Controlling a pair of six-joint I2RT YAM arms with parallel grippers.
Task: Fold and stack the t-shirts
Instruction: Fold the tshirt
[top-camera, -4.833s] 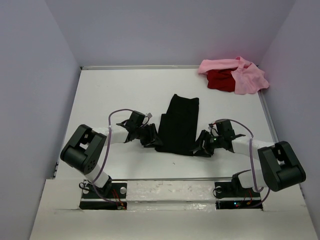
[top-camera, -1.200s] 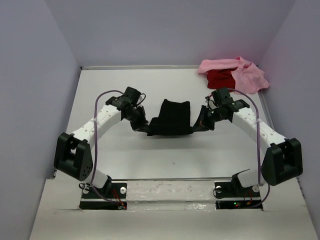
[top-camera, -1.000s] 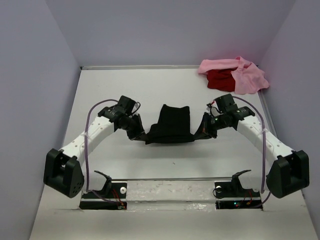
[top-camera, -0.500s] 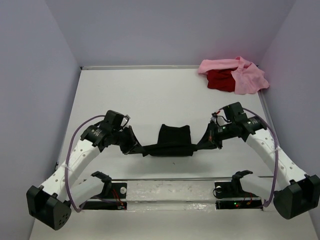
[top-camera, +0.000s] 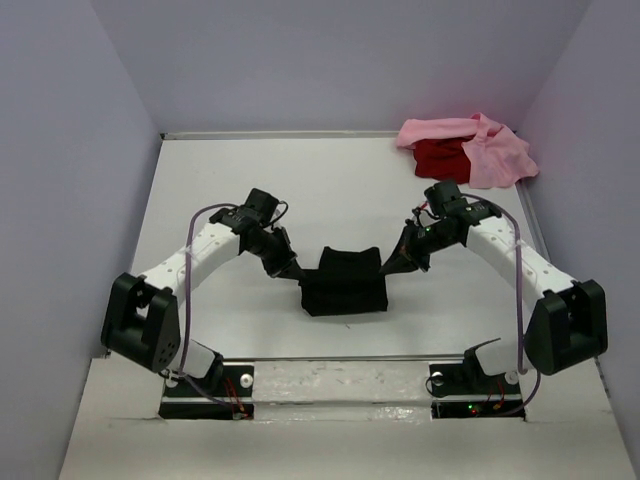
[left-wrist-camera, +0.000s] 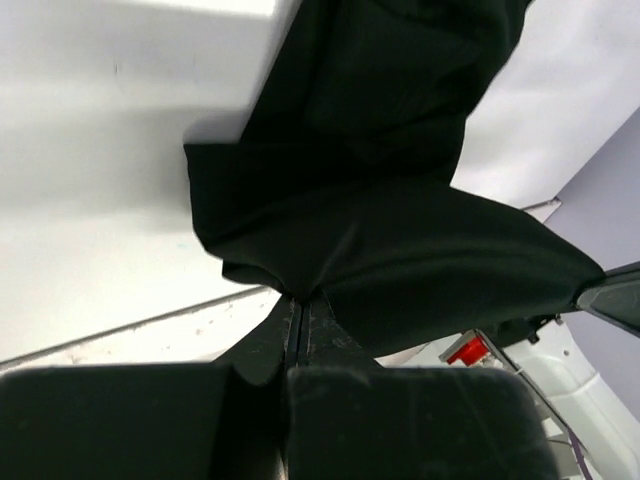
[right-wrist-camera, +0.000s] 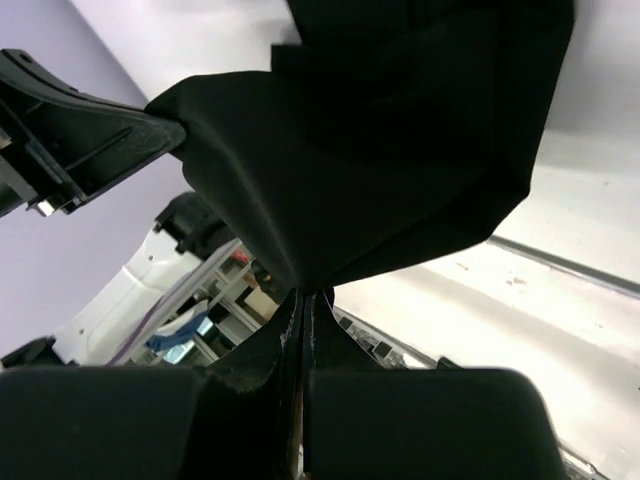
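Observation:
A black t-shirt lies folded into a short block on the white table, near the front middle. My left gripper is shut on its left corner, and my right gripper is shut on its right corner. Both held corners are raised above the folded pile. In the left wrist view the black cloth fans out from the shut jaws; the right wrist view shows the same cloth pinched in its jaws. A pink t-shirt and a red t-shirt lie crumpled together at the back right corner.
Light walls enclose the white table on the left, back and right. The arm bases are bolted at the near edge.
Both arms pulled the shirt's held edge toward the near side, then swung back away from it, holding that edge above the rest. The shirt went from a long strip to a short folded block.

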